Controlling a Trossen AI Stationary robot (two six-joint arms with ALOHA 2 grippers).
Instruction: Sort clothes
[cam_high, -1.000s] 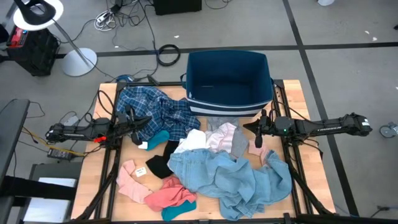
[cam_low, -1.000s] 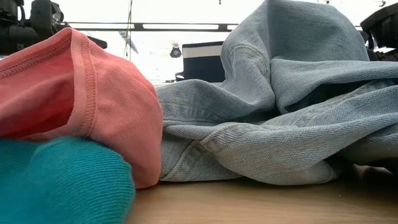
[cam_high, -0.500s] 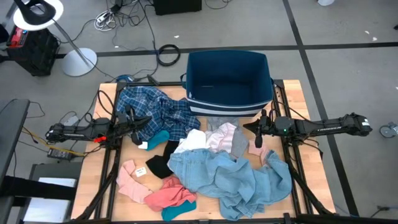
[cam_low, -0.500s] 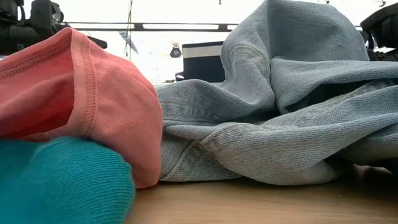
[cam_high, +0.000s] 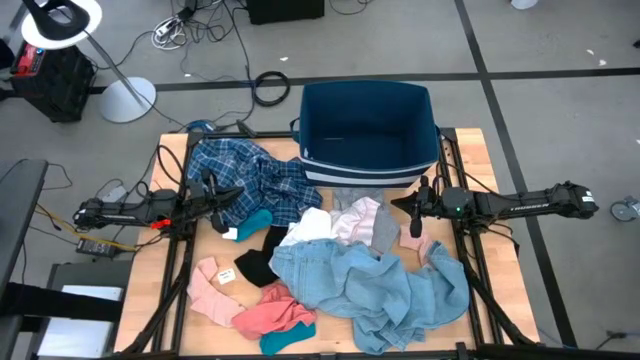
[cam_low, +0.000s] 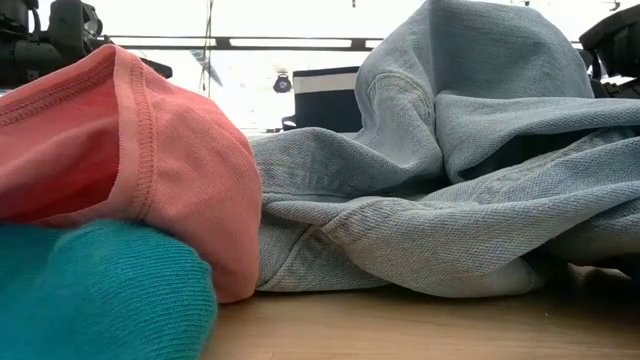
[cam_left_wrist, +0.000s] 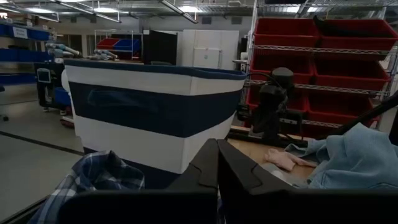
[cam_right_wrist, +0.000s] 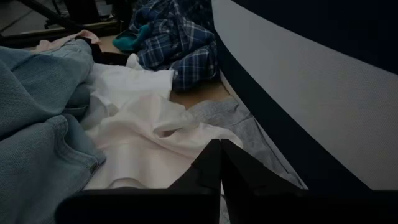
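Grey floor with cables surrounds my wooden table (cam_high: 470, 150), and from above I see the dark blue bin (cam_high: 368, 133) standing empty at its far edge while the clothes lie spread in front of it: the blue plaid shirt (cam_high: 245, 180) at the far left, the light blue garment (cam_high: 365, 280) heaped near and to the right, white (cam_high: 310, 225) and grey pieces (cam_high: 385, 228) in the middle, pink pieces (cam_high: 250, 305) at the near left. My left gripper (cam_high: 222, 193) hangs at the plaid shirt's left edge and my right gripper (cam_high: 415, 212) just beside the grey piece; both have their fingers pressed together on nothing. I judge the sorting has not begun: nothing is in the bin, so the next move calls for parting one pair of fingers and coming down on a single garment. At table height, the light blue garment and a pink piece (cam_low: 120, 170) resting on a teal sock (cam_low: 100, 290) block almost everything, showing only how high the heap stands. My left wrist view shows what the overhead one cannot: the bin's white and navy striped side wall (cam_left_wrist: 149, 118) and a corner of plaid. My right wrist view shows the white piece (cam_right_wrist: 155, 137) lying over the grey one against the foot of the bin.
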